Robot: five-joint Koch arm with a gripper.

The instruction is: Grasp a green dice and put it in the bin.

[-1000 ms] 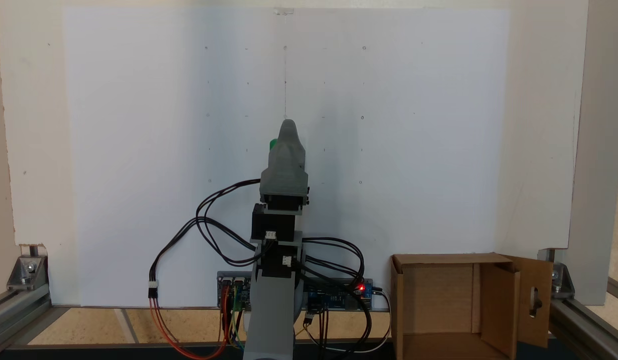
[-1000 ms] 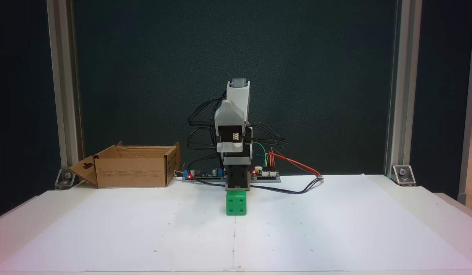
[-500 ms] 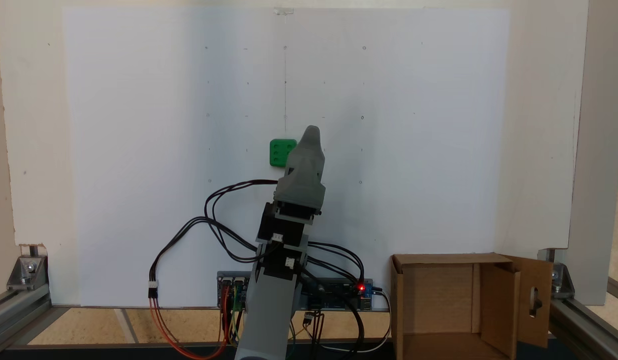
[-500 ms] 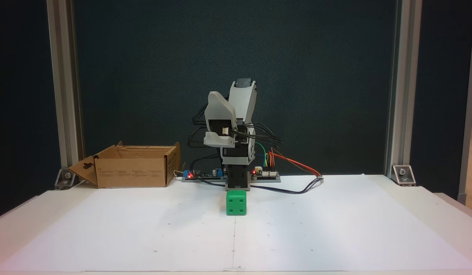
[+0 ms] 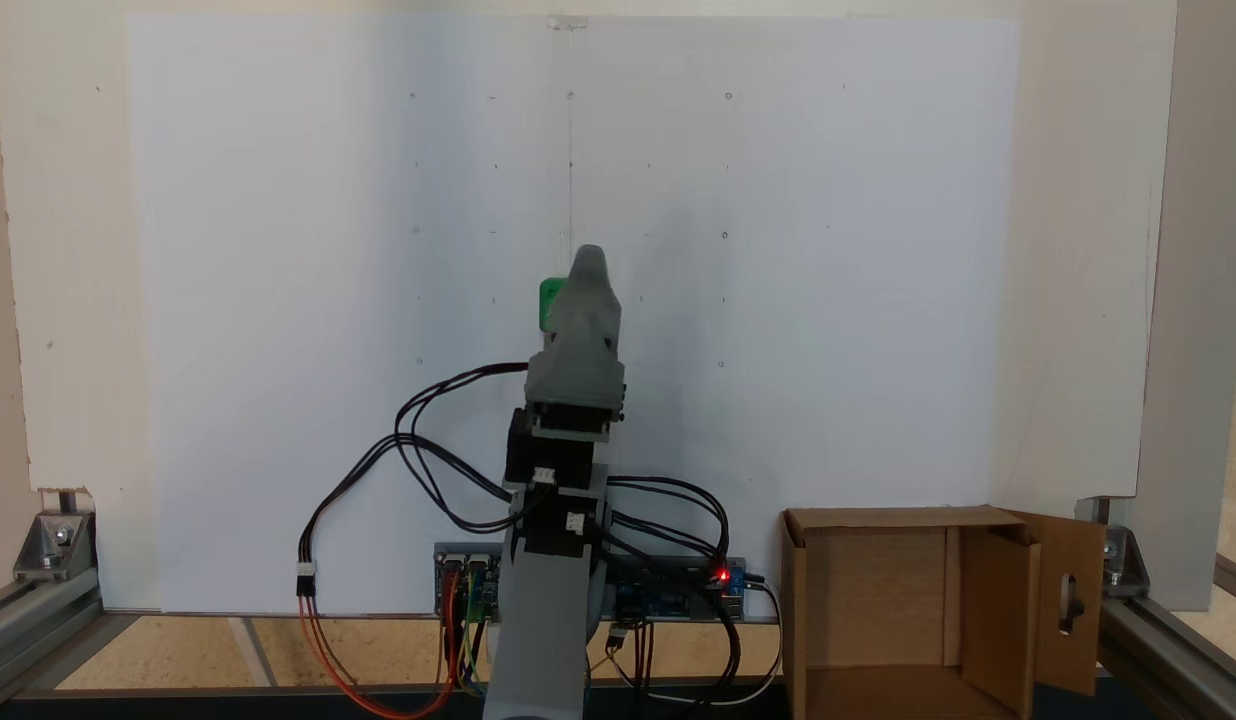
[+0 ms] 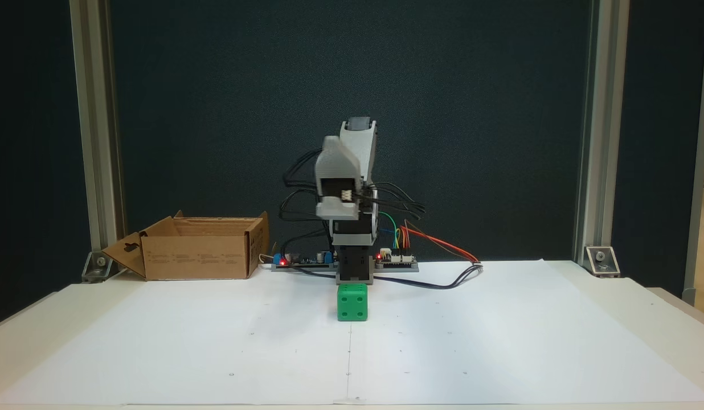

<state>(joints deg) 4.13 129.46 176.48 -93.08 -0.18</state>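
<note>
Since half a second earlier your arm (image 5: 568, 400) had swung back toward the centre line, so in a fixed view from above it again covered most of the green dice (image 5: 549, 302), leaving a sliver at its left edge. That dice (image 6: 352, 302) was a bright green cube with rounded corners and darker pips, sitting flat on the white paper (image 6: 215, 341) of the tabletop, just in front of the arm's base. From the front you could see the whole cube and its four-pip face. The gripper (image 5: 590, 262) hung above the dice, apart from it; the jaws were partly apart. The bin (image 6: 201, 247), an open cardboard box with a slotted flap, stood well apart beside the circuit boards (image 5: 678, 590) and looping cables (image 5: 428, 440).
</note>
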